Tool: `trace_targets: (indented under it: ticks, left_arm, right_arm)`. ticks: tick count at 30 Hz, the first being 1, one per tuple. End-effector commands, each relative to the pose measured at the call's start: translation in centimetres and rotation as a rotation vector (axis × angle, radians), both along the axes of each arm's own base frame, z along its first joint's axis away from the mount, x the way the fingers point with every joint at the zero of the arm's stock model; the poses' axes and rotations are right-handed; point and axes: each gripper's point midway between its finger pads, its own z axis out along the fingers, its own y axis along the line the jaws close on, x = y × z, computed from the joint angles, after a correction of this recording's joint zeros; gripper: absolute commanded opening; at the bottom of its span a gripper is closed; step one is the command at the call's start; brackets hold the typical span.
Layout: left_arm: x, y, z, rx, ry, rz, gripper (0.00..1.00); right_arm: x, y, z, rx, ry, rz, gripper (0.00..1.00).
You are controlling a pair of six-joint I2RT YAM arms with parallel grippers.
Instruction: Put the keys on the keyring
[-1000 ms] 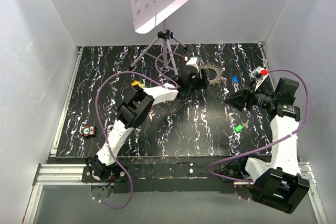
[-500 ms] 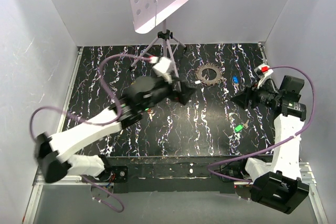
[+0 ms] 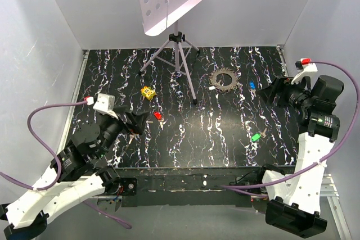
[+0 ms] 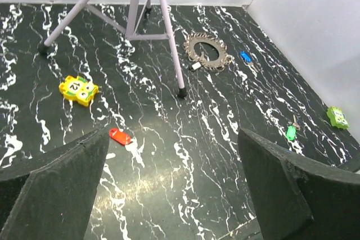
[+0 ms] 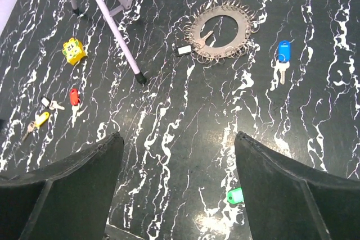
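— Nearest the bases?
— Green key (image 3: 256, 137), loose on the table (image 3: 197, 139), well apart from the keyring (image 3: 224, 78). Over on the left, yellow key (image 5: 39, 121) and pale key (image 5: 53, 104), loose too, just beside the red key (image 3: 158, 115).
— Left gripper (image 3: 136, 121)?
— Hangs over the near left of the table, fingers spread wide, nothing between them. Holds no key.
— And the right gripper (image 3: 268, 91)?
— Same: spread wide and empty, by the right wall, near the blue key (image 3: 252, 85) but apart from it.
— Farther back?
— Keyring, flat on the table just left of the blue key, right of the tripod (image 3: 178, 38). A small white tag (image 5: 184, 50) touching its near-left edge, and a thin shaft lying in the hole. Threaded or only resting: cannot tell.
— So, progress?
— Early, at best. Perhaps one key on; green, yellow, red, blue and pale all off the ring, scattered across the table. Left to do, by the look of things: pick each one up, carry it back, thread it on.
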Motion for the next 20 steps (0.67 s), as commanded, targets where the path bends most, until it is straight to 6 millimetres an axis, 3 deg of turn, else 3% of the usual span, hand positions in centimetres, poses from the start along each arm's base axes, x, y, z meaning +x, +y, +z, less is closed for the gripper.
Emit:
trace_targets:
  ticks: [1,8,20]
  left_arm:
    - [-0.16,1.39,-4.19,0.073,0.111,0.06,0.98]
    - [-0.53,1.71,-3.92,0.059,0.122,0.061,0.98]
    - [-0.53,1.34,-4.22,0.068,0.14,0.051,0.98]
  right_arm:
    - [-0.21,-0.51,2.19,0.039,-0.025,-0.087,0.86]
    - [-0.62,-0.58,3.17,0.024,-0.064,-0.102,0.86]
    - [-0.57,-0.33,2.75,0.029,-0.073,-0.085,0.84]
